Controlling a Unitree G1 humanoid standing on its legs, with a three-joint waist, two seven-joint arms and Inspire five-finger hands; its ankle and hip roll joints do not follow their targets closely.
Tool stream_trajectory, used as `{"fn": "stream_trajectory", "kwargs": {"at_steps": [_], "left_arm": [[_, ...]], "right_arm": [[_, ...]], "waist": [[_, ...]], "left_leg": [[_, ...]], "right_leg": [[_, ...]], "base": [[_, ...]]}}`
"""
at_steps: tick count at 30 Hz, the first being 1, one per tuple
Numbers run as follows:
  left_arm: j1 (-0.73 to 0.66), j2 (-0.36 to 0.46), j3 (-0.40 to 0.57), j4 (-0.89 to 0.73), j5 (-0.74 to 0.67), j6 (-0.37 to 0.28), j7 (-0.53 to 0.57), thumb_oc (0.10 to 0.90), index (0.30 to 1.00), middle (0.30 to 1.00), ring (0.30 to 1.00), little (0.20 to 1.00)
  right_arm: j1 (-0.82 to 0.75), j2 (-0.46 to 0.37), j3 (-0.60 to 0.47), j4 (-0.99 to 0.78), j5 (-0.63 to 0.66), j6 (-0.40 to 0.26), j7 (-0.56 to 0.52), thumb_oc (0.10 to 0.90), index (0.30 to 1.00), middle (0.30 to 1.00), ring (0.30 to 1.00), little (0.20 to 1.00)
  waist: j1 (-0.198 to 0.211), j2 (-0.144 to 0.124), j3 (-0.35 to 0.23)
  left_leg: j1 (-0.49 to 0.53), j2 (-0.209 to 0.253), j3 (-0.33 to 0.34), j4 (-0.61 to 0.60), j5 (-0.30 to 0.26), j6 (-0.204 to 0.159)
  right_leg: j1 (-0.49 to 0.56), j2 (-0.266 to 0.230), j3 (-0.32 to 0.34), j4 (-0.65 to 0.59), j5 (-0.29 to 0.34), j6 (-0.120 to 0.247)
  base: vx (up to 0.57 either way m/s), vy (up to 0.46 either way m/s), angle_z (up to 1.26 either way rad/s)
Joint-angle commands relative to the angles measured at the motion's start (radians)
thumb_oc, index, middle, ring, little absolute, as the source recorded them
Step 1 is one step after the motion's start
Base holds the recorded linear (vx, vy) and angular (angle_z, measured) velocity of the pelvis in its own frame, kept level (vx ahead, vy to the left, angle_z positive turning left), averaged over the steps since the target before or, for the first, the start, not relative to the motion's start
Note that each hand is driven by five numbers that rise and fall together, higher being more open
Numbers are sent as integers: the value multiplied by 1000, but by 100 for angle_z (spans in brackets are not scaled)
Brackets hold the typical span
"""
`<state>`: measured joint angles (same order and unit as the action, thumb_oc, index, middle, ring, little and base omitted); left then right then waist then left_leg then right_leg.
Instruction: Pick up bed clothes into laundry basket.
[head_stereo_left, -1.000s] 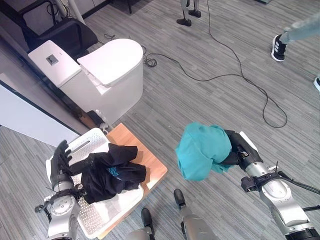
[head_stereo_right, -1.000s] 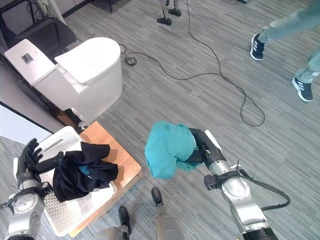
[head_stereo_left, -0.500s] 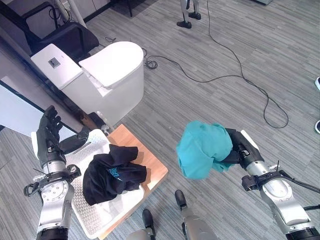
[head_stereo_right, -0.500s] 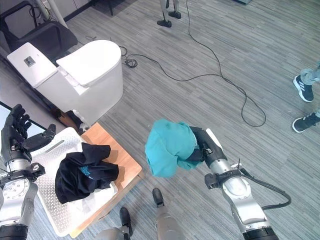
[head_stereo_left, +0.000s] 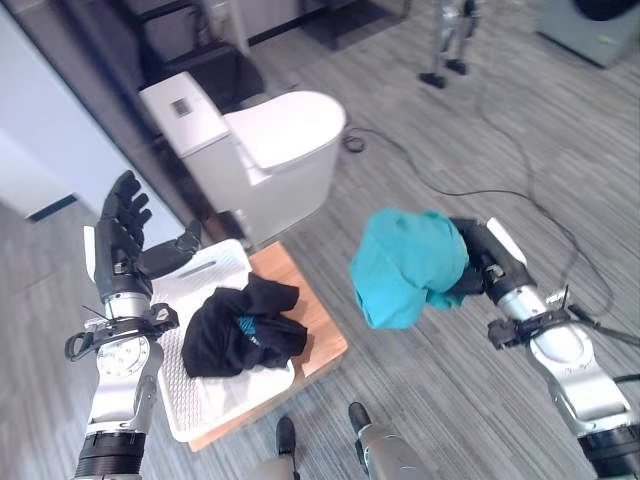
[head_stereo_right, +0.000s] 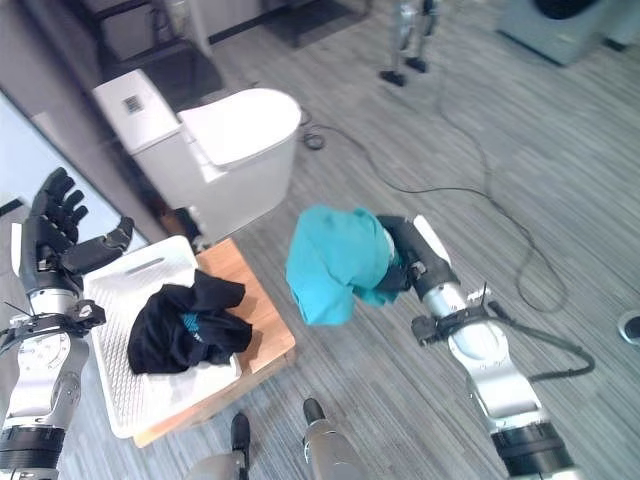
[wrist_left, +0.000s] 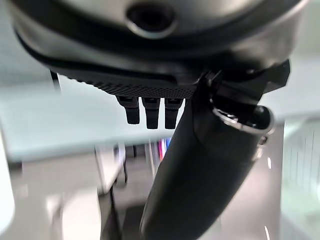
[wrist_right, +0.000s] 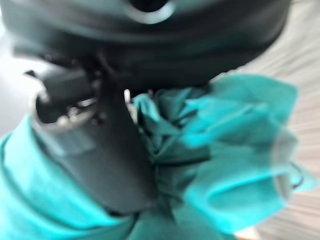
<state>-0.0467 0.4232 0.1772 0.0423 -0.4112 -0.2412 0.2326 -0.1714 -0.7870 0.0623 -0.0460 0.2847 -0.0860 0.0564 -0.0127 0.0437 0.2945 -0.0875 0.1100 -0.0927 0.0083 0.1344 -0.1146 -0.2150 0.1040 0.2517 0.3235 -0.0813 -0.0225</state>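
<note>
Left eye view showed the right hand clenched on a bunched teal cloth held aloft, well right of the white perforated plastic basket (black garment inside), left hand spread open.

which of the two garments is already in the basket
The black garment, lying in the white laundry basket. The teal garment is held in the air, bunched in the right hand.

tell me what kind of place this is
Probably a robot test space staged like a home: a white toilet stands on open grey plank floor, cables trail across it, and a white laundry basket sits nearby.
</note>
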Motion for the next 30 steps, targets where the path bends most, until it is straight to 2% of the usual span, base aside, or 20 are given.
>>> {"fn": "stream_trajectory", "kwargs": {"at_steps": [1,2,3,5,6,7,8,10,11,12,15,17,18,19,20,21,23,25,26,30], "left_arm": [[57,139,8,-78,4,-66,-55,800,900,900,900,900],[59,140,-6,-83,6,-58,-74,800,900,900,900,900],[53,139,-22,-94,8,-49,-103,800,900,900,900,900],[46,137,-26,-97,0,-48,-110,800,900,900,900,900],[24,131,-27,-102,-15,-45,-107,800,900,900,900,900],[11,123,-37,-100,-21,-45,-110,800,900,900,900,900],[11,122,-40,-99,-21,-45,-111,800,900,900,900,900],[-26,107,-76,-85,-29,-46,-112,800,900,900,900,900],[-44,105,-93,-69,-28,-47,-114,800,900,900,900,900],[-64,111,-114,-63,-23,-39,-119,800,900,900,900,900],[-60,120,-124,-60,-23,-37,-115,800,900,900,900,900],[-50,122,-115,-57,-24,-33,-114,800,900,900,900,900],[-41,161,-115,-46,-18,-36,-114,800,900,900,900,900],[-43,178,-121,-38,-24,-40,-118,800,900,900,900,900],[-45,178,-119,-37,-25,-41,-118,800,900,900,900,900],[-42,193,-123,-24,-29,-44,-118,800,900,900,900,900],[-54,225,-141,-4,-58,-56,-120,800,900,900,900,900],[-68,225,-145,4,-79,-64,-119,800,900,900,900,900],[-55,222,-144,20,-86,-76,-104,800,900,900,900,900],[-11,211,-124,11,-114,-88,-106,800,900,900,900,900]], "right_arm": [[-98,15,-50,-53,50,-127,-47,400,300,300,300,300],[-97,17,-46,-47,41,-123,-48,400,300,300,300,300],[-76,43,-58,-50,47,-124,-52,400,300,300,300,300],[-54,60,-74,-64,61,-125,-50,400,300,300,300,300],[6,82,-127,-83,56,-122,-57,400,300,300,300,300],[25,83,-144,-83,51,-123,-59,400,300,300,300,300],[30,82,-147,-86,51,-122,-59,400,300,300,300,300],[81,90,-194,-86,66,-124,-70,400,300,300,300,300],[107,91,-219,-89,77,-124,-67,400,300,300,300,300],[122,96,-242,-84,100,-123,-73,400,300,300,300,300],[102,115,-225,-49,104,-118,-91,400,300,300,300,300],[89,116,-223,-23,94,-110,-105,400,300,300,300,300],[25,95,-203,69,52,-88,-151,400,300,300,300,300],[-2,76,-192,110,43,-82,-160,400,300,300,300,300],[-8,76,-189,114,44,-83,-161,400,300,300,300,300],[-53,52,-166,166,33,-79,-172,400,300,300,300,300],[-192,-23,-112,329,63,-72,-215,400,300,300,300,300],[-266,-50,-71,399,77,-79,-232,400,300,300,300,300],[-395,-97,-5,505,67,-64,-245,400,300,300,300,300],[-653,-172,156,677,-2,-47,-264,400,300,300,300,300]], "waist": [[25,-103,-59],[18,-121,-65],[-4,-141,-72],[-15,-141,-79],[-55,-134,-109],[-77,-131,-122],[-79,-128,-121],[-125,-119,-136],[-142,-112,-142],[-164,-97,-146],[-151,-95,-134],[-149,-98,-133],[-139,-102,-111],[-138,-99,-106],[-136,-101,-106],[-123,-97,-109],[-85,-96,-127],[-75,-98,-134],[-49,-112,-147],[-24,-123,-147]], "left_leg": [[-138,7,57,85,34,-33],[-134,-13,61,160,-29,-8],[-91,-22,127,283,-127,13],[-75,-9,153,330,-145,21],[11,31,224,324,-180,23],[55,45,251,305,-194,20],[61,46,248,299,-197,19],[124,49,278,252,-233,8],[147,36,289,190,-247,8],[160,26,323,57,-253,6],[142,-8,275,6,-228,19],[130,-14,283,-5,-221,26],[120,-25,274,-20,-205,40],[113,-27,259,-15,-207,48],[109,-28,263,-14,-202,48],[97,-32,254,-16,-198,54],[85,-43,218,-45,-181,58],[90,-54,204,-73,-173,60],[96,-58,207,-84,-162,58],[98,-57,225,-90,-154,56]], "right_leg": [[260,-67,19,-227,-68,47],[259,-74,10,-259,-42,43],[258,-107,-43,-301,-7,47],[254,-110,-69,-315,5,47],[235,-114,-134,-330,17,53],[221,-117,-156,-340,25,60],[228,-115,-161,-343,23,60],[211,-125,-205,-361,40,82],[207,-129,-226,-371,50,96],[181,-136,-245,-389,84,120],[132,-150,-232,-385,118,135],[113,-158,-226,-379,129,146],[76,-164,-161,-347,141,173],[74,-144,-83,-302,117,176],[67,-144,-79,-298,120,175],[73,-126,-16,-262,97,178],[110,-126,38,-266,75,175],[121,-140,34,-307,88,172],[126,-144,19,-330,105,178],[136,-145,7,-361,120,179]], "base": [[-485,-203,120],[-338,-82,164],[-336,-83,148],[-291,-10,122],[-307,71,105],[-174,78,108],[-100,101,161],[-147,146,135],[-249,281,45],[-162,218,58],[-166,202,45],[-162,178,-56],[-190,215,-25],[-207,208,6],[-114,106,2],[-100,66,16],[-113,73,42],[-50,47,46],[-34,36,34],[-17,-2,7]]}}
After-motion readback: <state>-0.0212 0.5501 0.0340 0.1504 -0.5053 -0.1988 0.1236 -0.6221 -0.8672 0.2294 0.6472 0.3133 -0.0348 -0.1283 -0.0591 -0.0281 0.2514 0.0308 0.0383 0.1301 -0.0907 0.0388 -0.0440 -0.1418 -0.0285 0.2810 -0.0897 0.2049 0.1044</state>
